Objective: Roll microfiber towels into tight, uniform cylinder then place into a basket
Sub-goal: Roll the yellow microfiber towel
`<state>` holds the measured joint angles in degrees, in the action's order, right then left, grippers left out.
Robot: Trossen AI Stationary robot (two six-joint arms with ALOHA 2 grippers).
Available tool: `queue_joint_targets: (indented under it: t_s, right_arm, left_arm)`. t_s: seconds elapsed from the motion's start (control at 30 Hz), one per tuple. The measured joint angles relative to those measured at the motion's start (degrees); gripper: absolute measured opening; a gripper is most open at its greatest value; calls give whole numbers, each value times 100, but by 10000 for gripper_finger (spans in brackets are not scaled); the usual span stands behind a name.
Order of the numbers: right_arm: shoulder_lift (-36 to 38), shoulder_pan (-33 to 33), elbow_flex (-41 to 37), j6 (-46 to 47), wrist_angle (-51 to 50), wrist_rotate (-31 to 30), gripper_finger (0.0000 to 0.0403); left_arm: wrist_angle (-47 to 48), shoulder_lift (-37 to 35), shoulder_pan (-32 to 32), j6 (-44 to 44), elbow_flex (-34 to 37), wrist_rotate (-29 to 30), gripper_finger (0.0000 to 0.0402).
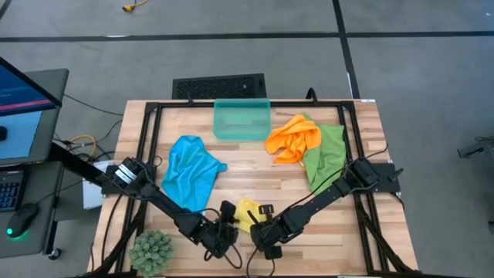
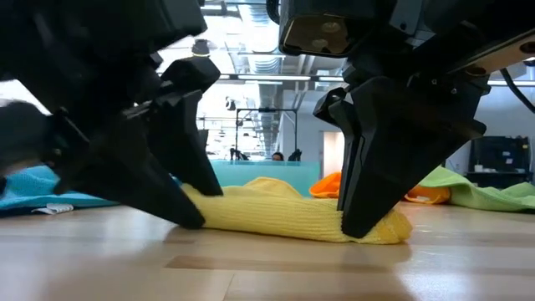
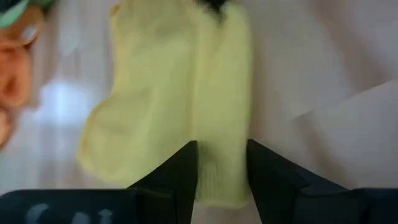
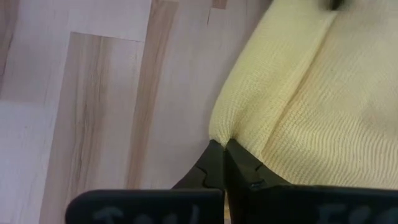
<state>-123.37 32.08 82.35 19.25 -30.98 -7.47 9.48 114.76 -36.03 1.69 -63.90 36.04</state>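
Wooden tabletop (image 1: pixel 255 166) carries the teal basket (image 1: pixel 241 120) at its far edge. Well nearer than the basket lies the yellow towel (image 2: pixel 292 213), bunched; the left gripper (image 3: pixel 221 177) straddles one end, and the right gripper (image 4: pixel 221 163), fingers closed, nips the opposite edge.

yellow towel (image 1: pixel 245 213) mostly hidden under both arms; left wrist view blurred.
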Motion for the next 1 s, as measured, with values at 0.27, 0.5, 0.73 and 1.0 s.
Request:
queue_joint_targets:
  t_s: [0.27,0.5,0.73,1.0]
  right_arm:
    - [0,0,0,-22,0,13,13]
    - [0,2,0,-20,-3,14,11]
    - [0,2,0,-20,-4,18,12]
    - [0,2,0,-20,0,23,13]
  left_arm:
    - [65,42,35,153,-6,0,125]
    - [275,-42,-33,149,-1,351,125]
    - [606,-602,-152,216,-2,554,125]
    - [403,-741,-338,74,-4,522,125]
